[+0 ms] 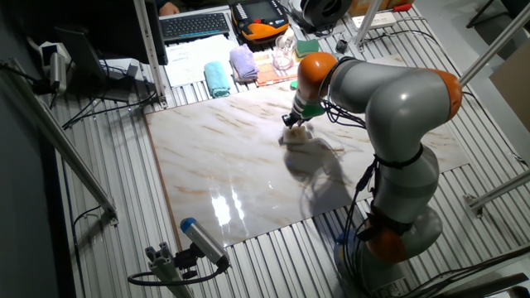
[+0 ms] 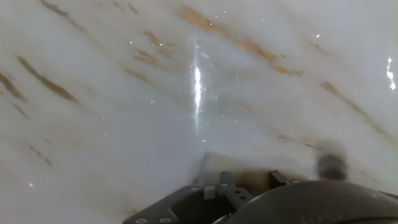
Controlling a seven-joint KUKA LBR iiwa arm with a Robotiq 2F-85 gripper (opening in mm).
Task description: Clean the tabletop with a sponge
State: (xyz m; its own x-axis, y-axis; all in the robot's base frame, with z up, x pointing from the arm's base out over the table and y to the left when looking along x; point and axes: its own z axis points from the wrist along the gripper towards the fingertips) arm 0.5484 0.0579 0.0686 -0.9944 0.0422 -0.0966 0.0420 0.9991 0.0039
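Note:
The tabletop [image 1: 215,157] is a glossy white marble-look slab with tan veins, lying on a ribbed grey metal surface. My gripper [image 1: 295,124] reaches down onto its far middle part and is partly open at the sponge [image 1: 296,136], a small cream block pressed against the slab. In the hand view the tabletop [image 2: 124,93] fills the picture. A beige corner of the sponge [image 2: 227,165] shows just above the dark hand body at the bottom edge. The dark gripper fingers show there too.
Behind the slab lie a folded teal cloth [image 1: 217,79], a lilac cloth [image 1: 243,62], a green-and-yellow sponge [image 1: 306,47] and a clear glass [image 1: 284,56]. A keyboard [image 1: 196,25] sits further back. A blue-tipped tool [image 1: 203,240] lies off the slab's front left corner.

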